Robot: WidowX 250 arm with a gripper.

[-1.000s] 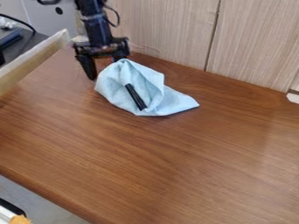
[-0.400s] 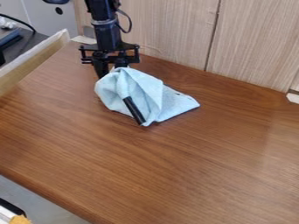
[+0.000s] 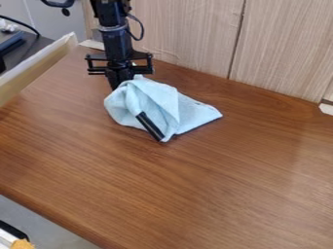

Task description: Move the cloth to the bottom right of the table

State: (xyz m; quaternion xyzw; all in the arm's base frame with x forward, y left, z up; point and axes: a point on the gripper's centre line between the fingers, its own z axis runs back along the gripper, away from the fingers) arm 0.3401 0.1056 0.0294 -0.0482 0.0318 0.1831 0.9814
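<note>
The black gripper (image 3: 121,82) hangs at the back left of the table, its fingers drawn together on the rear upper edge of the cloth; their tips are partly hidden by its folds. The light blue cloth (image 3: 192,115) lies crumpled on the wooden table (image 3: 195,189), bunched up at its left and flatter toward a corner at the right. A short black stick-like object (image 3: 150,126) rests at a slant against the front folds of the cloth.
A pale wooden panel wall (image 3: 185,31) runs along the table's back edge. At the left stands a raised light wooden board (image 3: 36,68), with dark items behind it. A small white piece (image 3: 326,108) sits at the right edge.
My gripper has come forward and right to the cloth, and its fingers have closed from wide apart. The cloth's front folds and the black object have shifted slightly toward the table's front.
</note>
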